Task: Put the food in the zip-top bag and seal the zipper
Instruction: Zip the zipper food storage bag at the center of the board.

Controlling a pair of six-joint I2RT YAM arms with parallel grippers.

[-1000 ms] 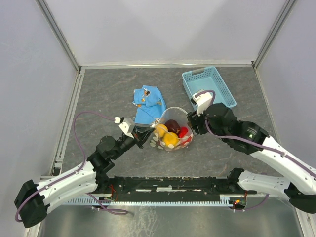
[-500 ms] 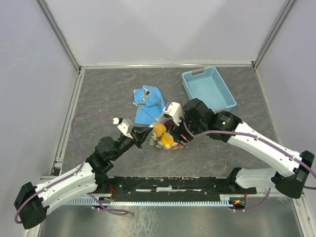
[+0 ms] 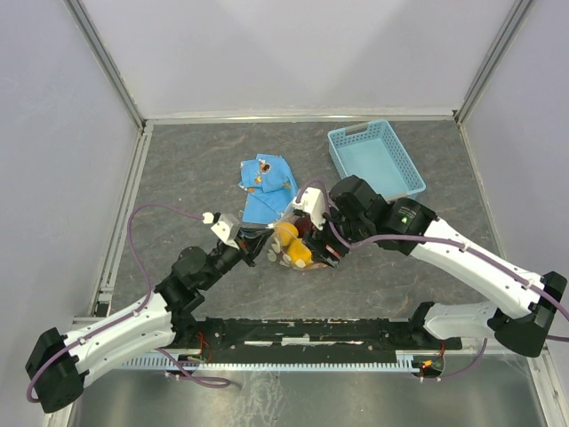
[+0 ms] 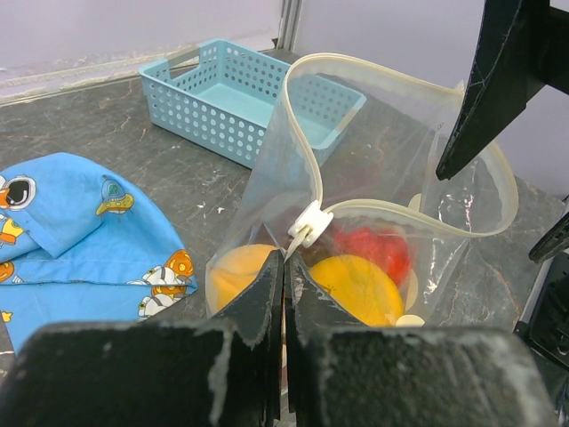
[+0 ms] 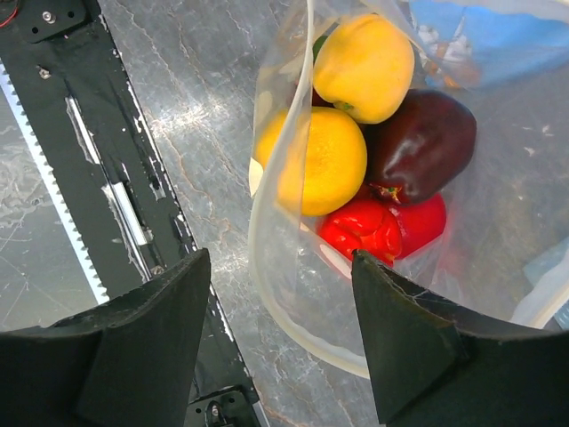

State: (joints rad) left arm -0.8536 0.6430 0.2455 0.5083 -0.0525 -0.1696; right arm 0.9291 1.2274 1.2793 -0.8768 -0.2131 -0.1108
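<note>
1. You are pinching the left claw (image 4: 284,267) shut on the zipper (image 4: 300,142), just below its white slider (image 4: 308,222). This is anchoring one end of the rim so the floppy zip-top bag (image 4: 356,160) is standing up instead of slumping.
2. You are holding the right claw (image 5: 280,267) spread wide with nothing in it, directly above the bag. One side of the rim is passing between its fingers and the fruit is lying just beyond their tips.
3. The food (image 5: 356,133) is sitting in the bottom of the bag, below the right claw and just ahead of the left claw's tips. A yellow fruit (image 5: 364,67), an orange one (image 5: 320,160), a dark maroon one (image 5: 422,142) and a red one (image 5: 382,227) are showing. Whether more are hiding beneath them you cannot tell.
4. The bag is pointing its mouth upward, toward the right claw. The zipper is looping round in an open oval, so it is not yet sealed. Its long axis appears to be running from the left claw's pinch away toward the right claw.
5. The blue cloth (image 4: 80,213) is lying behind the left claw, and the basket (image 4: 204,116) is sitting beyond it, behind the bag. Neither is touching a claw.
6. Judging from this, you are setting up to gather the rim for closing. The pinned end is giving the right claw something to pull against.
</note>
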